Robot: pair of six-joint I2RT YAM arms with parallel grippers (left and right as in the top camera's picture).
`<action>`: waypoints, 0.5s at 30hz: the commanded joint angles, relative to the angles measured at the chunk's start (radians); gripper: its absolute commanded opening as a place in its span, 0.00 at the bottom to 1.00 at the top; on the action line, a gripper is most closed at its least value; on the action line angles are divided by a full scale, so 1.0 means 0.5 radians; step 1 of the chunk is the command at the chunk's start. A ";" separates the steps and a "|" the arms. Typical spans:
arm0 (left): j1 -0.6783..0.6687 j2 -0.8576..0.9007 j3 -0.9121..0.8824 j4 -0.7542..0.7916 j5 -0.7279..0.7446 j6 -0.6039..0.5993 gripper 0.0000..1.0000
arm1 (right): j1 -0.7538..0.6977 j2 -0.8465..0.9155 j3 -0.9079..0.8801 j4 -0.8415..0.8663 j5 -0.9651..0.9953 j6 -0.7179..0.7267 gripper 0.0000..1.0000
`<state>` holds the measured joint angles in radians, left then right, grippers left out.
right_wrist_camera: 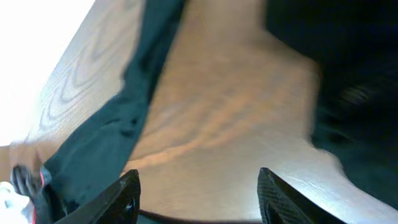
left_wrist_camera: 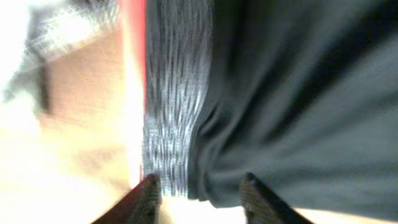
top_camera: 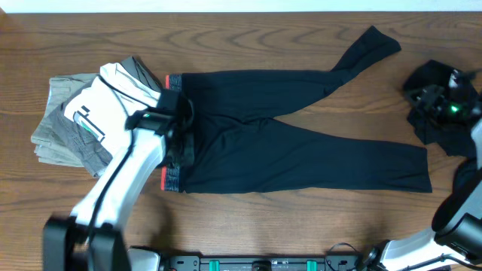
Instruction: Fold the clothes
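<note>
The black trousers [top_camera: 301, 147] lie flat across the table, legs to the right, with the grey waistband edged in coral red [top_camera: 170, 178] at the left. My left gripper [top_camera: 179, 124] hovers over the waistband, open. In the left wrist view the grey band [left_wrist_camera: 174, 106] and its red edge [left_wrist_camera: 132, 74] lie between the open fingers [left_wrist_camera: 200, 186]. My right gripper [top_camera: 444, 98] is at the far right near a dark garment [top_camera: 440, 132]. It is open and empty above bare wood [right_wrist_camera: 198, 186], with a trouser leg [right_wrist_camera: 112, 137] to its left.
A pile of folded grey and white clothes [top_camera: 83, 120] sits at the left, beside the waistband. The dark crumpled garment lies at the right edge. One trouser cuff [top_camera: 373, 41] points to the back right. The table's front edge carries a black rail [top_camera: 256, 262].
</note>
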<state>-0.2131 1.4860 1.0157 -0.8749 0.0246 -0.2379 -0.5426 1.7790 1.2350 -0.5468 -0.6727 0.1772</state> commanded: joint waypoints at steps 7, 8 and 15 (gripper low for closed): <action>-0.001 -0.382 0.061 0.194 -0.019 0.051 0.56 | 0.530 0.011 0.016 0.504 0.478 0.346 0.59; -0.001 -0.392 0.061 0.197 -0.014 0.055 0.56 | 0.571 0.034 0.017 0.585 0.487 0.385 0.59; -0.001 -0.395 0.060 0.192 0.005 0.054 0.57 | 0.721 0.296 0.037 1.013 0.709 0.641 0.62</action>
<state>-0.2131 1.2938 1.0328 -0.7792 0.0216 -0.2279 -0.1955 1.8610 1.2400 -0.0616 -0.4110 0.4126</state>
